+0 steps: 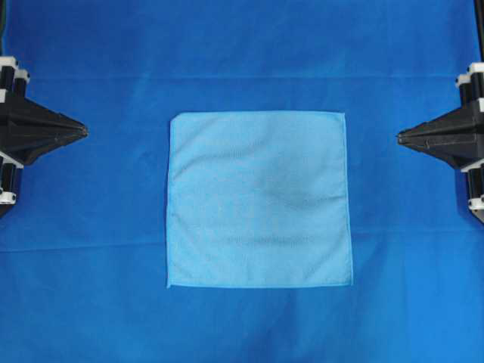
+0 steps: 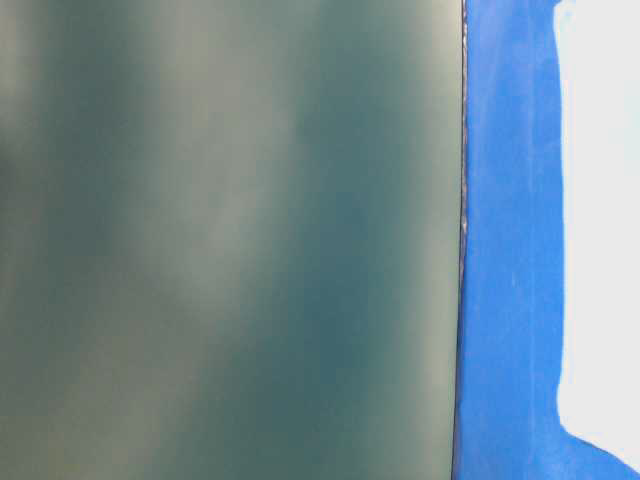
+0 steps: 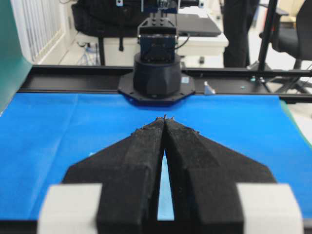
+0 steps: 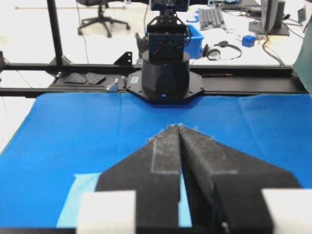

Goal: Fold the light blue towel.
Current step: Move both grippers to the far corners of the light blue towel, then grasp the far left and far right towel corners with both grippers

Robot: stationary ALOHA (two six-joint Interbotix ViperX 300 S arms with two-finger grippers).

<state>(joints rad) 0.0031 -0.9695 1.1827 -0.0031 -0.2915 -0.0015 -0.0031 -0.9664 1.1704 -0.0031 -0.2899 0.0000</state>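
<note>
Closest to the lens in each wrist view are black foam-faced jaws pressed tip to tip: left gripper [image 3: 165, 118] and right gripper [image 4: 179, 126], both pinched together on nothing. From overhead both sit parked at the side edges, well apart from the light blue towel [image 1: 259, 199], which lies spread flat and square in the middle of the royal-blue table covering [image 1: 242, 45]. No fold made, no corner lifted, so the whole task looks still ahead: grab an edge, carry it over, lay it down. The table-level view is mostly blocked by a blurry grey-green panel [image 2: 230, 240]; no towel visible there. Wrist views catch only slivers of towel under the jaws. Arm bodies are cut off overhead.
</note>
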